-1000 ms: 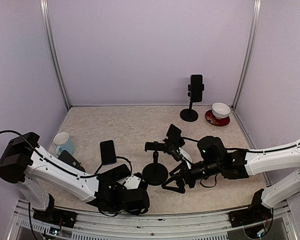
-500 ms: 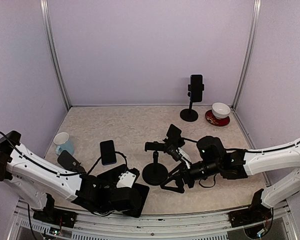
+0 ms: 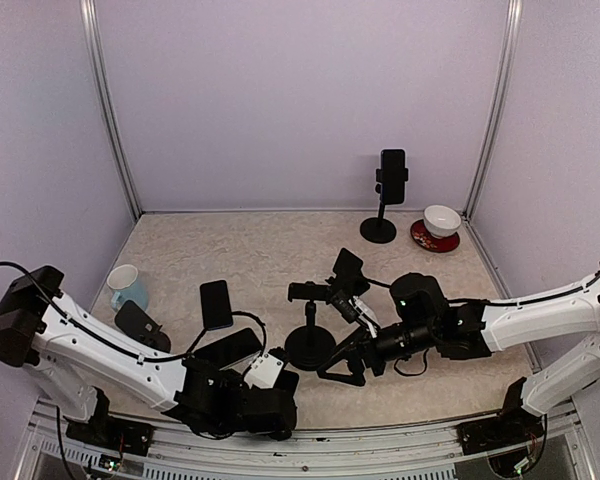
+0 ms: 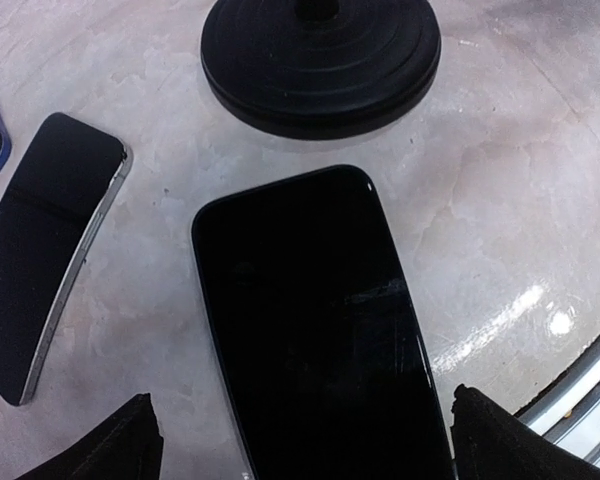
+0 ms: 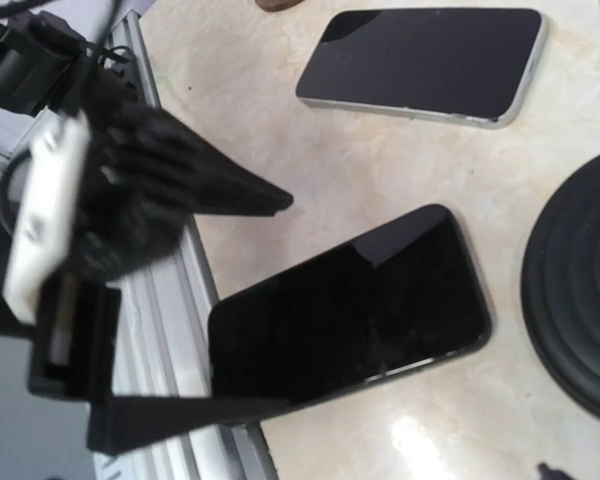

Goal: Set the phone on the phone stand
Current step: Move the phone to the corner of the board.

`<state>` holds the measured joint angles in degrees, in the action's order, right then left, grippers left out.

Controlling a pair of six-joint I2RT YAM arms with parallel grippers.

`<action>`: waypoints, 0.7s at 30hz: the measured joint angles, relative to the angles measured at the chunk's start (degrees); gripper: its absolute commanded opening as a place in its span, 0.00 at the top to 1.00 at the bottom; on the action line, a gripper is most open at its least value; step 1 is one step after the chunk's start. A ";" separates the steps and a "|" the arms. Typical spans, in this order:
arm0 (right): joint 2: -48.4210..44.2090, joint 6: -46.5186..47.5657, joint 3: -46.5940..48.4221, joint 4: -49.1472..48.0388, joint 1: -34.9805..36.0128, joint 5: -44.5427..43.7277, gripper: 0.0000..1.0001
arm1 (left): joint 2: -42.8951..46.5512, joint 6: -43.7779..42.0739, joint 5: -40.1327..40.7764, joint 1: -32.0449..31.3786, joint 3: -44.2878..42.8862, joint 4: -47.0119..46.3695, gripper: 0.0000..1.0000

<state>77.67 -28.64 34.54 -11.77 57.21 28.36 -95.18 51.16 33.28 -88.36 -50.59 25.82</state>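
Your left end effector (image 4: 302,400) has just spread wide: a second ago its fingers stood closer together, and now they sit far apart, one on each side of the phone (image 4: 310,300), gripping nothing. The arm has also risen a little in that time. The phone lies flat and face up, close to the desk's near rail and just short of the round base of the phone stand (image 3: 310,345).

Your right end effector (image 3: 342,368) hovers beside that base, fully open and empty.

Read the widening as a lost or abandoned pinch, so the task has not really started. You need a fresh grip on the long edges before any lift. A thin, flat phone gives the fingers little to catch, so expect it to slide towards the rail.
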 measured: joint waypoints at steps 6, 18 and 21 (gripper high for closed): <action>0.07 0.04 0.09 0.02 0.00 0.00 0.00 | -4.68 3.08 -1.66 -1.60 -3.06 4.37 0.01; 0.20 0.48 0.09 0.02 0.00 -0.13 0.00 | -5.79 7.17 -5.03 -2.78 -4.24 6.84 0.02; 0.22 0.55 0.09 0.02 0.00 -0.17 0.00 | -5.95 7.37 -6.16 -2.80 -4.33 6.82 0.04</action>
<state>77.89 -28.10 34.63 -11.75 57.21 28.18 -101.12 58.52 27.11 -91.15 -54.92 32.64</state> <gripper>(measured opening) 0.999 0.978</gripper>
